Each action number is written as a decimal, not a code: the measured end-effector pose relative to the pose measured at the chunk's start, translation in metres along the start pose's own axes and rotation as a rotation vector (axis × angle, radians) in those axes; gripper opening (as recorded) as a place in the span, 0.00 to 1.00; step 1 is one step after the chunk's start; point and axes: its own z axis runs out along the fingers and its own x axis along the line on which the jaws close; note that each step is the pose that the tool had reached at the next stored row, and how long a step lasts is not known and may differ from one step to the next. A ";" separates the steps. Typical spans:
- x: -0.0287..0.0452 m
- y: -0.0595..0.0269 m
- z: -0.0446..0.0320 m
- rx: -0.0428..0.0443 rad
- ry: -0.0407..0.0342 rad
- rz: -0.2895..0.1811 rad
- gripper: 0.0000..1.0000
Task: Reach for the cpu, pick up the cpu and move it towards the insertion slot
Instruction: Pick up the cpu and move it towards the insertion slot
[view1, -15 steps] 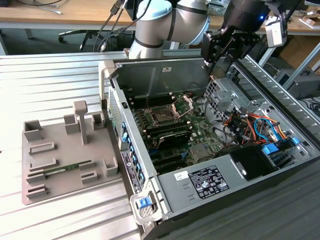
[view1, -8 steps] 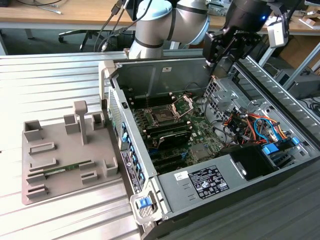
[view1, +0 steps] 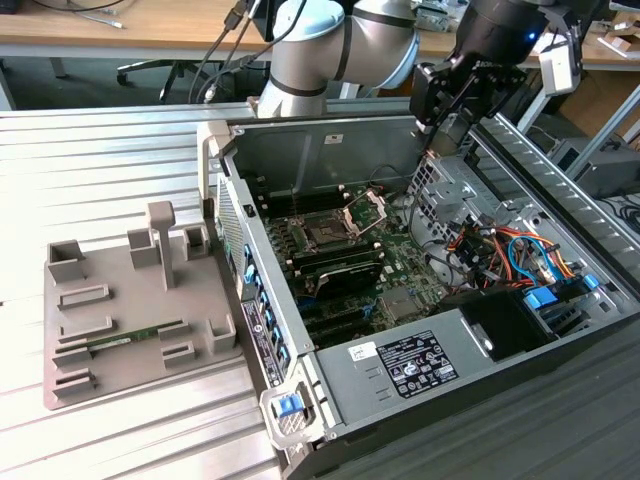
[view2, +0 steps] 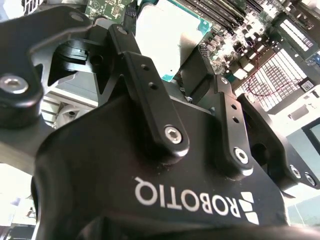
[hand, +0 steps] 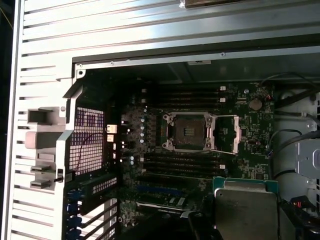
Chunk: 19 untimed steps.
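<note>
Silvery flat square cpu with a green rim (view2: 167, 35) sits clamped between the black jaws, which are closed narrowly on its opposite edges. In the first wrist view it hangs above the green motherboard (hand: 252, 155), apart from the square dark insertion slot (hand: 190, 132), beside which the hinged metal bracket (hand: 226, 134) lies folded open. In the exterior view the jaws hang over the open grey computer case (view1: 330, 150).

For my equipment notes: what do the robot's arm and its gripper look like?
The arm has rounded silver-grey segments, a pale blue joint cap and black cables beside it. The gripper is matte black, with two bolted finger links and white lettering on its body.
</note>
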 end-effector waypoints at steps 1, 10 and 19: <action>-0.0006 0.0000 0.0000 0.0000 0.0000 0.000 0.55; -0.0109 -0.0005 0.0005 0.0001 0.0000 0.000 0.55; -0.0193 -0.0008 0.0010 0.0003 0.0000 0.000 0.55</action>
